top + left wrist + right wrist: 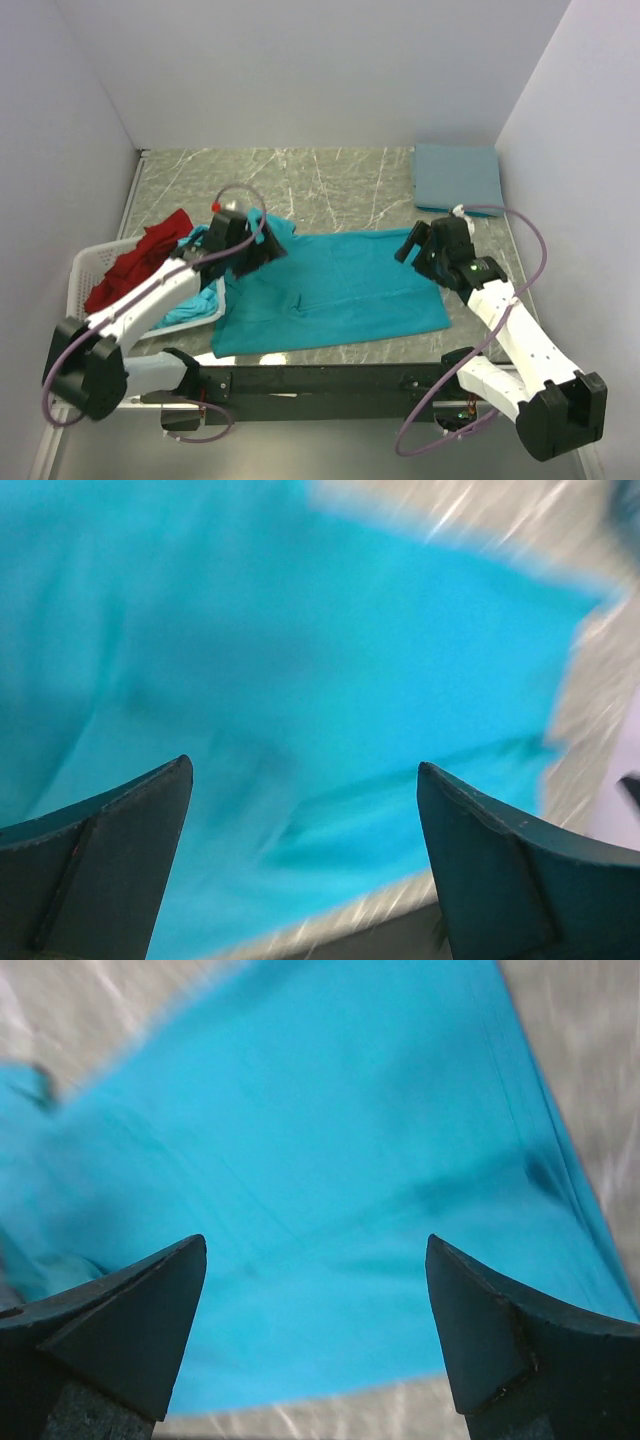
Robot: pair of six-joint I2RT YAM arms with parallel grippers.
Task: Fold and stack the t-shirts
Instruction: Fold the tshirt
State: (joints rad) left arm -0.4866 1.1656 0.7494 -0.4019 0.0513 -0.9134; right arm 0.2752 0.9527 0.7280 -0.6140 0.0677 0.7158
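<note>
Across the middle of the marble-patterned bench (350,180), a bright teal t-shirt (340,290) lies spread out, its left end bunched beside the white lattice basket (82,275). From overhead you see what neither wrist camera catches: a red shirt (140,262) heaped in the basket at the left, a second teal shirt (195,312) at the basket's near right side, and a grey-blue shirt (457,178) folded in the far right corner. Both wrist views, blurred, give you only teal cloth edged with marble. The left jaws stand wide apart over the spread shirt's left end, the right jaws wide apart at its right end. Neither pair holds anything, and you cannot tell whether either touches the fabric.
</note>
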